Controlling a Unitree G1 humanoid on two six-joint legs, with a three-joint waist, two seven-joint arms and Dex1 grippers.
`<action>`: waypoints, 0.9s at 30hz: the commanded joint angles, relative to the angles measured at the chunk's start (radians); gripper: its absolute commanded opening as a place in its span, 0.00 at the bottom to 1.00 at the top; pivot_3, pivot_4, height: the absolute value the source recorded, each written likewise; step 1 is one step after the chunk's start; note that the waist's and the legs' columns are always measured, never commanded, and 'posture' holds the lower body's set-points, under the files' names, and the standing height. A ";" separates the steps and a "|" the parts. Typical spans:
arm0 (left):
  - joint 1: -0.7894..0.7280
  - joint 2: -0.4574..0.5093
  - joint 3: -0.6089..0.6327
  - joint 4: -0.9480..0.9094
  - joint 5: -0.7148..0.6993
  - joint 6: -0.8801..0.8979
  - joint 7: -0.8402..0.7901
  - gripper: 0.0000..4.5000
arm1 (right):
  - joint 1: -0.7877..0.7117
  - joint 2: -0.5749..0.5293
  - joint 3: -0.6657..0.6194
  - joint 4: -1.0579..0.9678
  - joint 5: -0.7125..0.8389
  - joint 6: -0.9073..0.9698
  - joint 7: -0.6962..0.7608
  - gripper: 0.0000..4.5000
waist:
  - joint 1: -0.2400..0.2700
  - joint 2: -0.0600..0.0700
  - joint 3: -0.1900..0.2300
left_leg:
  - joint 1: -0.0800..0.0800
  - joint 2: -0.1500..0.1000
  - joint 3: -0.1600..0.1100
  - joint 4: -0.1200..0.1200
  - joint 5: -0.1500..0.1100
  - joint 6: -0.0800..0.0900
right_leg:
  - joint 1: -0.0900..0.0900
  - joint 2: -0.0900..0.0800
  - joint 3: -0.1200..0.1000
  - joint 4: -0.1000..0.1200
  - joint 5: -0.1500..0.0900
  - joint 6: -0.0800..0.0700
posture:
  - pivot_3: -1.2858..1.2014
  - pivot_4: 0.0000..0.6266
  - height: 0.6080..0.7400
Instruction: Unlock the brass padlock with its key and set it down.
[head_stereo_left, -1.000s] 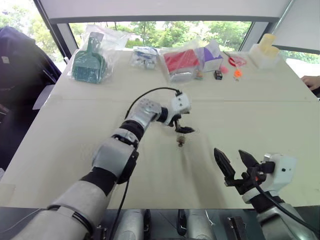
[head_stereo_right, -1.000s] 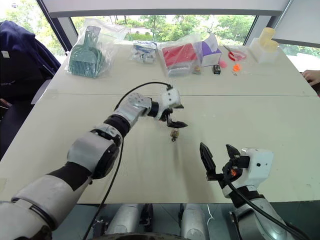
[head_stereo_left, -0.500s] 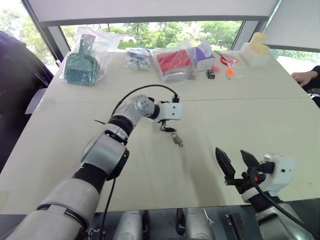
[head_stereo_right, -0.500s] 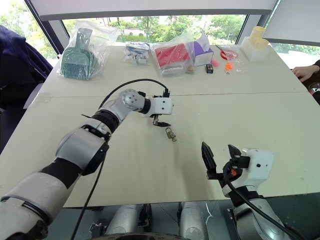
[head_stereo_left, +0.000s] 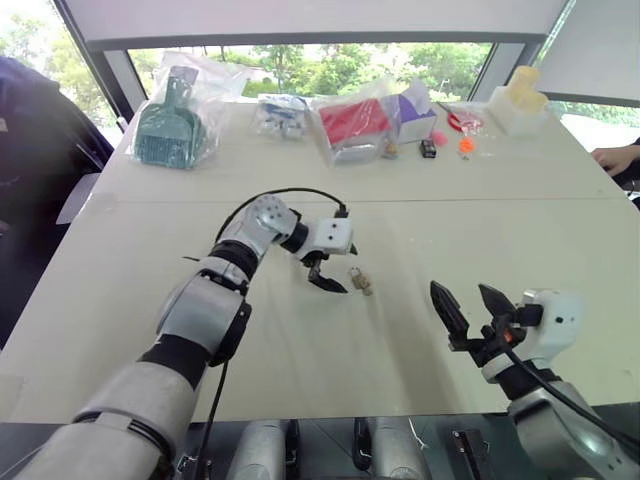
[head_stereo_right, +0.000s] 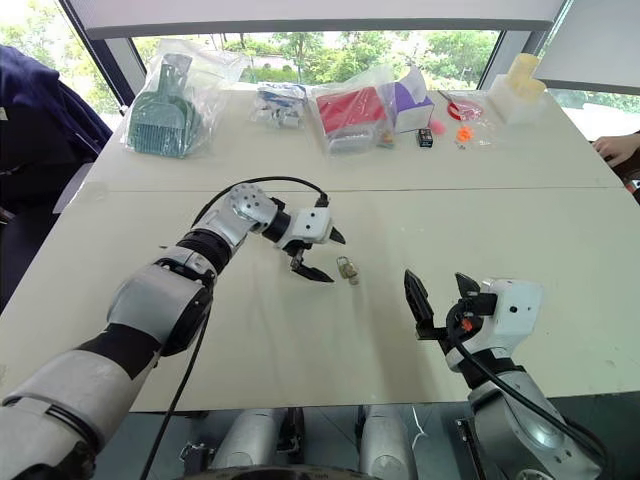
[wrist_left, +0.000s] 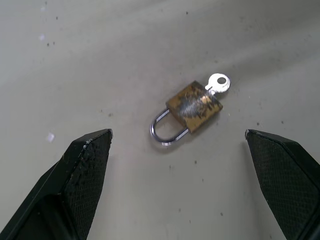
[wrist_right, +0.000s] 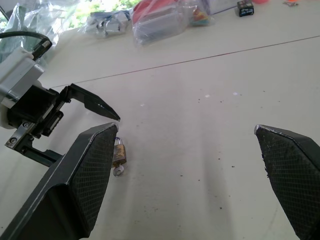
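**Padlock lay free on the worktop, both claws spread**

The brass padlock (wrist_left: 194, 106) lay flat on the pale worktop (head_stereo_left: 520, 230), near the middle of the left eye frame, with a small silver key (wrist_left: 218, 83) seated in its body and its wire shackle looping out the other end. The left claw (head_stereo_left: 323, 270) hovered just beside it, to its left in the frame, fingers spread wide and gripping nothing. The right claw (head_stereo_left: 466, 306) hung at the lower right, well apart from the lock, likewise released and empty. Bagged items, among them a green dustpan (head_stereo_left: 166, 131), lined the upper edge.
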 joint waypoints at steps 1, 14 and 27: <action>0.010 -0.019 -0.021 -0.026 0.019 -0.083 0.066 0.98 | -0.004 0.016 -0.016 -0.023 -0.005 -0.001 0.006 1.00 | 0.000 0.000 0.000 | 0.000 0.000 0.000 0.000 0.000 0.000 | 0.000 0.000 0.000 0.000 0.000 0.000 | 0.52 0.24 0.96; -0.025 -0.008 -0.138 0.027 0.147 0.030 0.027 0.62 | 0.028 0.069 -0.012 -0.048 -0.049 0.000 -0.001 1.00 | -0.002 0.000 -0.003 | 0.002 0.000 0.000 0.000 0.000 0.000 | 0.001 0.000 0.000 0.000 0.000 0.000 | 0.52 0.24 0.96; -0.031 0.039 -0.122 0.020 0.098 0.030 -0.034 0.27 | 0.022 0.105 -0.002 -0.043 -0.050 0.016 0.017 1.00 | -0.010 0.000 -0.008 | 0.004 0.002 0.000 0.000 0.000 0.000 | 0.002 0.001 0.000 0.001 0.000 0.000 | 0.52 0.24 0.96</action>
